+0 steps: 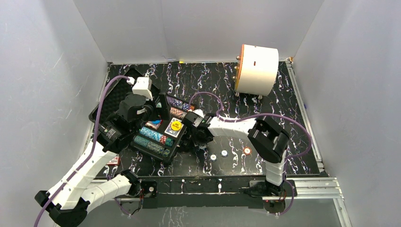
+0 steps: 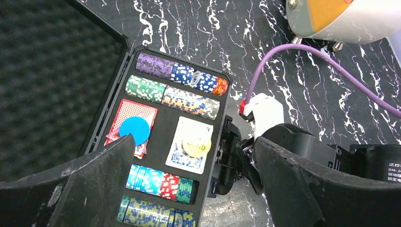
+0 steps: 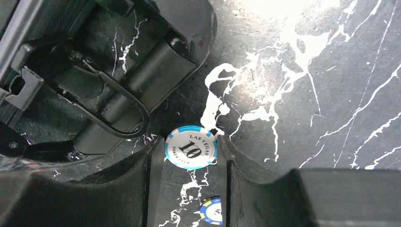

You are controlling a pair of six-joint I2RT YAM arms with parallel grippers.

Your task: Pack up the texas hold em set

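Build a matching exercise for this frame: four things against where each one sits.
Things: 1 blue button; 2 yellow button; 3 light-blue 10 chip; 4 white cylinder with orange face.
Places: A between the fingers of the right gripper; B on the blue card deck; C far right of the table; D on the red card deck.
Pairs: 1-D, 2-B, 3-A, 4-C.
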